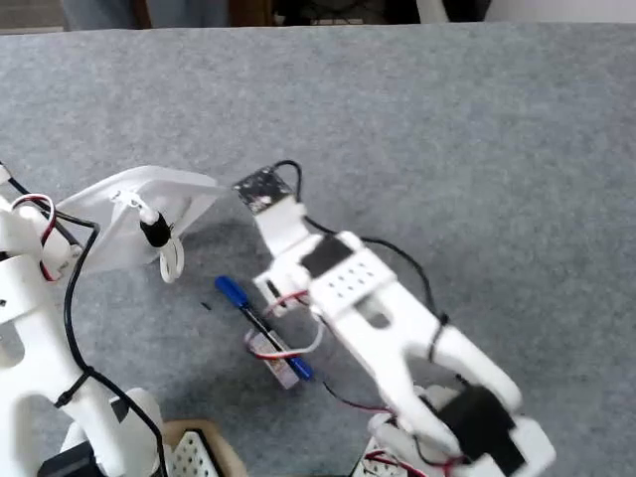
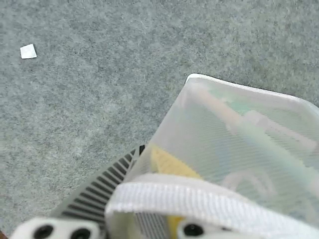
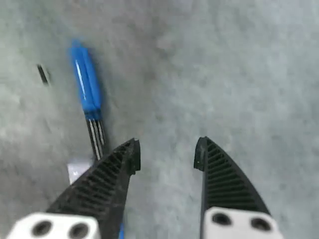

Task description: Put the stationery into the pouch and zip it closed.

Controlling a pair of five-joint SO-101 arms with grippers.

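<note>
A white mesh pouch hangs off the table at the left, with my left gripper shut on its rim. In the left wrist view the pouch shows coloured items through its mesh, and a ribbed finger lies against its rim. A blue pen lies on the grey felt beside a small white item. My right gripper hangs just to the side of the pen. In the right wrist view the gripper is open with bare felt between its fingers, and the pen lies beside one finger.
Grey felt covers the table. A brown box with a white grid piece sits at the front edge between the arm bases. A small white scrap lies on the felt. Cables run along both arms.
</note>
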